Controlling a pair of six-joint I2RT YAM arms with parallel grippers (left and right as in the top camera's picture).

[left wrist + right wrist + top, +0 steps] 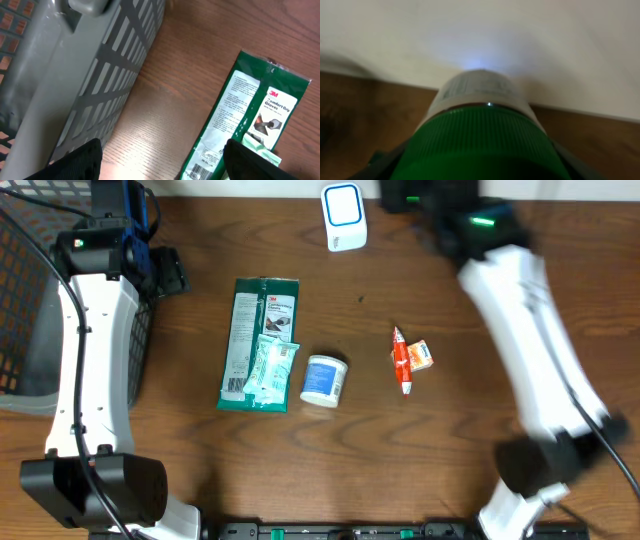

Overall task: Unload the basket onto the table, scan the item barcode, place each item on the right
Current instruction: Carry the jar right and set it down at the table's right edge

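Green-capped bottle (482,145) fills the lower centre of the right wrist view. It has a ribbed green plastic lid on a rounded white body with a printed label. The dark fingers of the right gripper (480,165) clamp it from both sides, with the brown wood-grain table (350,115) behind. The left gripper (162,160) is spread wide with nothing between its fingers, over wood between a grey slatted plastic basket (100,85) and a glossy green glove packet (240,115).
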